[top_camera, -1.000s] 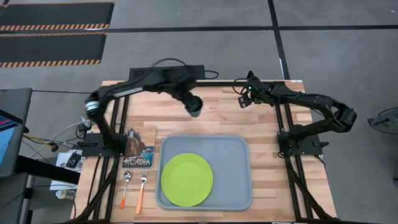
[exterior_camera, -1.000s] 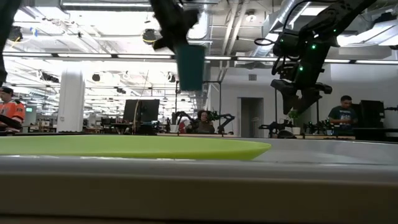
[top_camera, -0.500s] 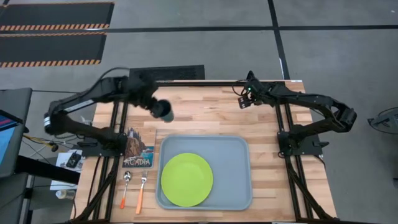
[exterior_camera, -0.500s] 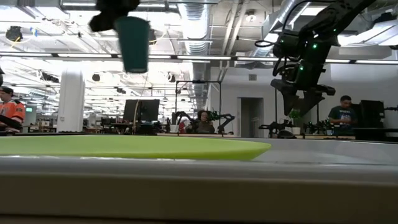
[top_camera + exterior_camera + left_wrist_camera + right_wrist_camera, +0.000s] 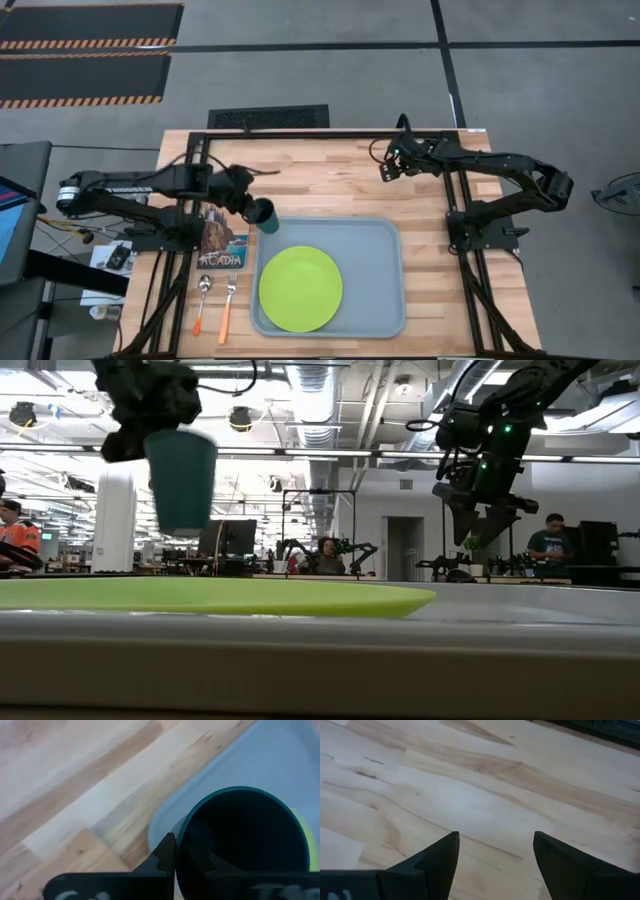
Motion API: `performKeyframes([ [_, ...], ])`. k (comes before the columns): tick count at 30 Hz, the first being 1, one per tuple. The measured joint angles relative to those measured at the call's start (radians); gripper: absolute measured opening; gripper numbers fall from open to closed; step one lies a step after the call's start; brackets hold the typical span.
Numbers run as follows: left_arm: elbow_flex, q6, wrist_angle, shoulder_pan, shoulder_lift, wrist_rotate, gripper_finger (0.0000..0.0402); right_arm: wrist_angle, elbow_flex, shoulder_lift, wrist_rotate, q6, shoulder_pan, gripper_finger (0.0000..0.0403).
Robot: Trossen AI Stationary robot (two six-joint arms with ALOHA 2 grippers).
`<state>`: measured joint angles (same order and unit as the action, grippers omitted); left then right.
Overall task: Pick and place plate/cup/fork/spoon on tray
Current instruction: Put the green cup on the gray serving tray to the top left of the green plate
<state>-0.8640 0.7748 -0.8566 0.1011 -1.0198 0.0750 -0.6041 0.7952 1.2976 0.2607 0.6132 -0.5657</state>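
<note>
My left gripper is shut on the dark teal cup and holds it in the air over the far left corner of the pale grey-blue tray. The cup stands upright in the low view. The lime-green plate lies flat in the tray's near left part. The spoon and the fork, both with orange handles, lie on the table left of the tray. My right gripper is open and empty above the table's far right part. My left gripper holds the cup at its rim, on the side toward the table's left. One finger lies on the outside of the wall; the other finger does not show plainly. The cup is upright, mouth up, clear of tray and table.
An ACADIA picture card lies on the table between my left arm and the tray, just far of the spoon and fork. The tray's right half is bare. Bare wood lies under my right gripper. People show in the room behind.
My left gripper has carried the cup from the table's far middle toward the left edge, then toward the near edge and down, to the tray's far left corner. The cup has stayed upright and in the hold.
</note>
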Motion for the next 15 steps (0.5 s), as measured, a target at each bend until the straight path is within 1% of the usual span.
performKeyframes([
  [3,0.026,0.043,0.043,-0.037,-0.018,0.017,0.0,0.0,0.0,0.0,0.0,0.0,0.005,0.0281],
  [9,0.039,0.058,0.068,-0.075,-0.08,0.043,0.0,0.011,0.0,0.0,0.001,0.0,0.002,0.0281],
  [15,0.039,0.048,0.084,-0.102,-0.191,0.054,0.0,0.008,0.0,0.0,0.002,-0.003,0.003,0.0281],
])
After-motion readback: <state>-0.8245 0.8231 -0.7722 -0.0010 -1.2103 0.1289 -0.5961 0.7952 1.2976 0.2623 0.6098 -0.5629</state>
